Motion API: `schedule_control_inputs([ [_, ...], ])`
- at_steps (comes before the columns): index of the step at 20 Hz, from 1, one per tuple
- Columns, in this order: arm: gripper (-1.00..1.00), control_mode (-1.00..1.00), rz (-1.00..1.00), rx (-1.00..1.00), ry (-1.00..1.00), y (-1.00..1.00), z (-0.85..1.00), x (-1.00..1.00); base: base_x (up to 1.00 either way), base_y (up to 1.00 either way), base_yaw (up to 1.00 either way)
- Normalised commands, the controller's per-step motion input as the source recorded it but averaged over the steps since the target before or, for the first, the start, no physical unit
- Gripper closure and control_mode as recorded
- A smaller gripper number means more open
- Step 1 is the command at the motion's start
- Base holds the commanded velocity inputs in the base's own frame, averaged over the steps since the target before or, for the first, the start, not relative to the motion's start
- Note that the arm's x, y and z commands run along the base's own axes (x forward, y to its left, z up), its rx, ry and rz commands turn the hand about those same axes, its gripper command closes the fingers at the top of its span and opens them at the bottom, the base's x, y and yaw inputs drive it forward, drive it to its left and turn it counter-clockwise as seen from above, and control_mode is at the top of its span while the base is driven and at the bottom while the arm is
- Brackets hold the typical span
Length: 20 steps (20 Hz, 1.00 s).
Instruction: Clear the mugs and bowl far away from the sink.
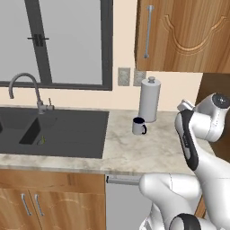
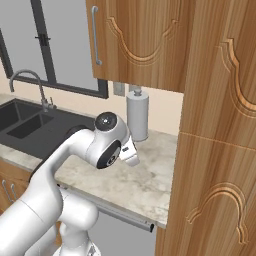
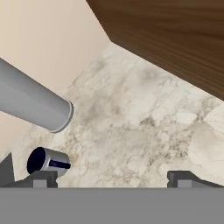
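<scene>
The white mug (image 1: 139, 126) stands upright on the marble counter (image 1: 134, 152) just in front of the grey paper-towel cylinder (image 1: 149, 99), right of the black sink (image 1: 54, 130); in the right base view the arm's wrist covers that spot. The hand view has the mug (image 3: 47, 161) just beside one finger tip (image 3: 41, 178). The gripper (image 3: 111, 179), jaws wide and empty, hovers over the counter, the arm bent high beside the tall wooden cabinet (image 2: 220, 125).
</scene>
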Motion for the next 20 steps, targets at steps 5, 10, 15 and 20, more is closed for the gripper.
schedule_control_inputs([
  [5,-1.0,-1.0,0.0,0.0,0.0,0.0,0.0,0.0,0.0,0.0,0.0],
  [10,-1.0,-1.0,0.0,-0.01,0.0,0.0,-0.05,0.0,0.0,0.0,0.0],
  [15,-1.0,-1.0,0.03,-0.03,0.0,0.0,-0.12,0.0,0.0,0.0,0.0],
  [20,-1.0,-1.0,0.25,-0.08,0.0,0.12,-0.29,-0.09,0.0,0.0,0.0],
])
